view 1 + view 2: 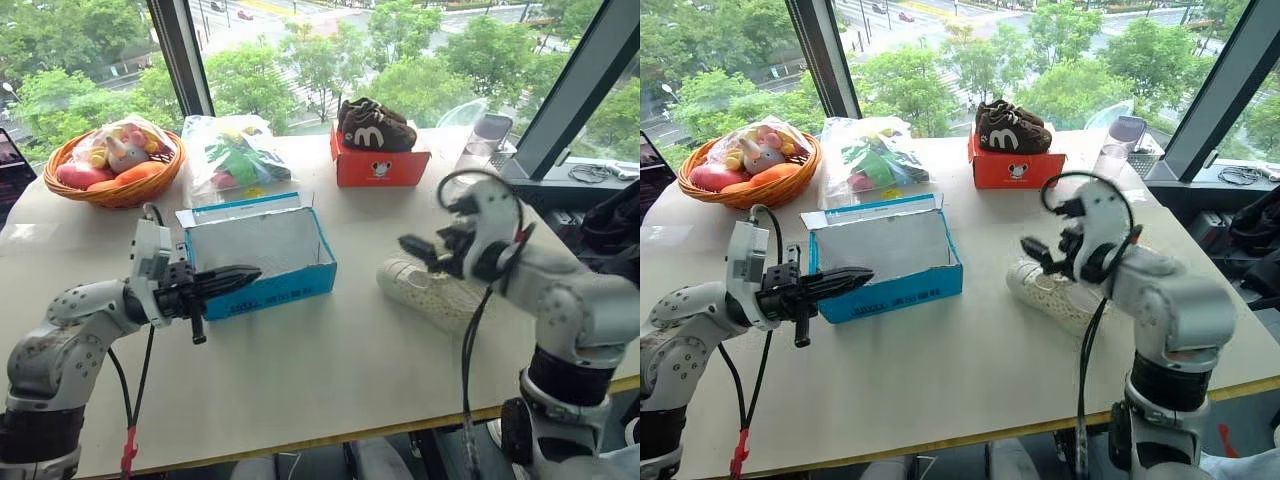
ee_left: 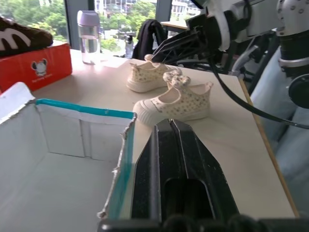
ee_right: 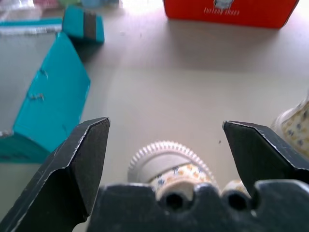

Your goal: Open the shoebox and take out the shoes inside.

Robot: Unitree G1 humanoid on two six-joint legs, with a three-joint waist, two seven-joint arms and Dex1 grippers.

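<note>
While both shoes [image 2: 174, 99] lie on the surface right of the empty shoebox [image 1: 262, 255], the wide, empty right end effector [image 1: 432, 250] above them could knock one off; the left end effector [image 1: 222, 280] is pinched shut, empty.

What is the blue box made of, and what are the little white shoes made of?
The shoebox looks like matte cardboard: thin walls, a torn, frayed edge. The shoes seem soft speckled fabric, maybe canvas, with ridged white soles that look like rubber.

Bench by a daylit window

A pale bench [image 1: 330, 350] stands against tall windows [image 1: 300, 50] with dark slanted frames [image 1: 180, 55]; green trees [image 1: 420, 70] beyond the glass.
</note>
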